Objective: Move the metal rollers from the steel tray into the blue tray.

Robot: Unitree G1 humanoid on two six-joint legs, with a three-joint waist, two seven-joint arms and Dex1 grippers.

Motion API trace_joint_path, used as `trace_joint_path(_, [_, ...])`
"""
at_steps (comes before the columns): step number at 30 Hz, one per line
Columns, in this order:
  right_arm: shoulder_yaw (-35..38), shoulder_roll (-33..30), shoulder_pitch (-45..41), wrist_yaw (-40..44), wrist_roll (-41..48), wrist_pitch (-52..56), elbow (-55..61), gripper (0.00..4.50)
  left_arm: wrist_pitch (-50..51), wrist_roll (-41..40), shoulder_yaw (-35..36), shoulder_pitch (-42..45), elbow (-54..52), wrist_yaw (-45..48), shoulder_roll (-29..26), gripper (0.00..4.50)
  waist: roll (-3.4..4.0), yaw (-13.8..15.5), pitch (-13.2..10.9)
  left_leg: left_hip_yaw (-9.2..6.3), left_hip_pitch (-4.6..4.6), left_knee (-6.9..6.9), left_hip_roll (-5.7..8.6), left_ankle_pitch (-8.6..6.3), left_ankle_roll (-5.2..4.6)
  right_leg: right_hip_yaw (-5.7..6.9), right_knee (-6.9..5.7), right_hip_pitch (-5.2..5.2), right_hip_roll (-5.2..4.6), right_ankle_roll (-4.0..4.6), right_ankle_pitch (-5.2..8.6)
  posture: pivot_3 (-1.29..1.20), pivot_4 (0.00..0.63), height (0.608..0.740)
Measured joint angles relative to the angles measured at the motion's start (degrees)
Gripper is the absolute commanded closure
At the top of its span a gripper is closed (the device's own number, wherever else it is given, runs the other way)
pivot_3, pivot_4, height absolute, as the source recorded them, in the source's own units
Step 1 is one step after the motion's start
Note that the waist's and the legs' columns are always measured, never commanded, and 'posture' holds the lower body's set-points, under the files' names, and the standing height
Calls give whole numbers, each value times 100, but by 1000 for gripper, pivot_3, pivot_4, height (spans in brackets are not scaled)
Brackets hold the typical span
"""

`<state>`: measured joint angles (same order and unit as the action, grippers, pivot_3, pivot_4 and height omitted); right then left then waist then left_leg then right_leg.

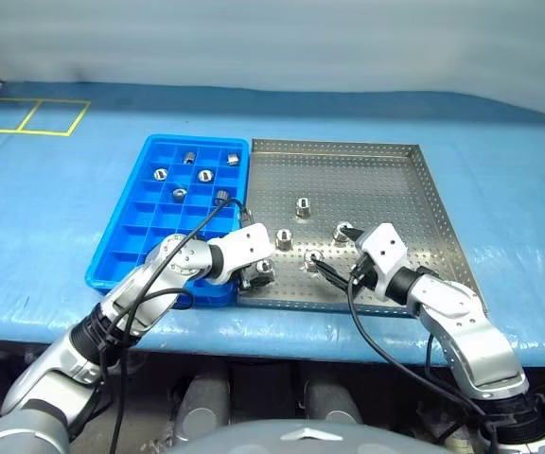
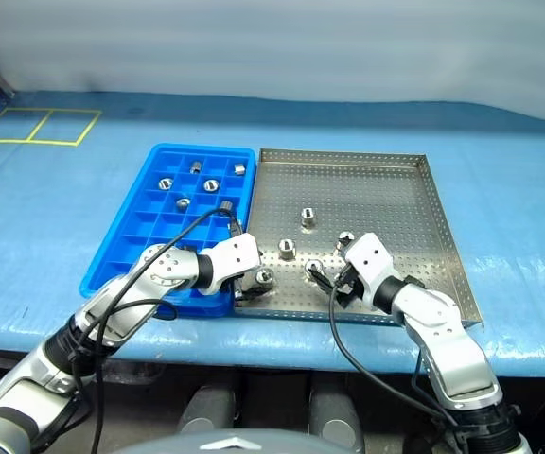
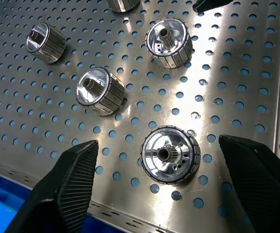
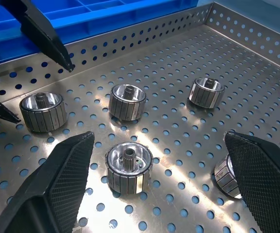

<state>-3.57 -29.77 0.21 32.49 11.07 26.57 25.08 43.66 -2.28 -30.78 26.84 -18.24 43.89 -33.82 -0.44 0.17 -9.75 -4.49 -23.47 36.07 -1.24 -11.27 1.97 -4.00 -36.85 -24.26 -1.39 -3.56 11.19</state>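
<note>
Steel tray (image 1: 414,203) sits touching the blue tray (image 1: 121,236), which lies at its 9 o'clock. Five metal rollers (image 1: 303,206) lie in the steel tray's near half; at least six more sit in blue tray compartments toward its far end. L gripper (image 3: 159,187) jaws wide apart, straddling one roller (image 3: 169,154) near the tray's front-left rim, nothing gripped. R gripper (image 4: 157,191) also spread wide, empty, roller (image 4: 129,167) between its fingers.
</note>
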Motion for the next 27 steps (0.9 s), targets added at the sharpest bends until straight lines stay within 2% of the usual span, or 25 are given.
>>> trace_joint_path(5, [-50, 43, -129, 2, -52, -33, -43, 0, 91, -8, 44, -25, 13, 54, 57, 1569, 7, 1, 7, -1, 0, 0, 0, 0, -1, 0, 0, 0, 0, 0, 0, 133, 150, 740])
trace_joint_path(6, [-60, 59, -140, 3, -56, -39, -58, 0, 91, -8, 48, -29, 13, 67, 59, 1735, 6, 1, 7, -1, 0, -1, 0, 0, -1, 0, 0, 0, 0, 0, 0, 134, 150, 740])
trace_joint_path(8, [-74, 82, -161, 4, -72, -45, -124, 0, 90, -6, 54, -34, 13, 89, 59, 2187, 7, 0, 8, 0, 0, -2, 0, 0, -1, 0, 1, 0, 0, 0, 0, 135, 150, 740])
trace_joint_path(13, [-84, 96, -163, 5, -111, -92, -186, 0, 88, 1, 93, -61, 12, 123, 56, 3798, 9, -15, 9, 0, 0, -3, 0, 0, -1, 0, 0, -1, 1, 1, 0, 134, 150, 740])
trace_joint_path(20, [-86, 123, -171, 4, -150, -119, -192, 0, 83, 10, 105, -62, 19, 142, 67, 3798, 10, -24, 9, 0, 0, -3, 0, 0, -1, 0, 1, -1, 1, 0, 1, 130, 150, 740])
trace_joint_path(23, [-86, 130, -173, 4, -156, -121, -194, 0, 70, 9, 117, -68, 27, 145, 76, 4430, 10, -23, 9, 0, 0, -3, 0, 0, -1, 0, 1, 0, 1, 0, 0, 130, 150, 740])
trace_joint_path(27, [-86, 155, -177, 2, -165, -123, -197, 0, 42, -2, 162, -78, 12, 199, 77, 4473, 10, -26, 9, -1, 0, -3, 0, 0, -1, 0, 1, -1, 1, 1, 1, 130, 150, 740])
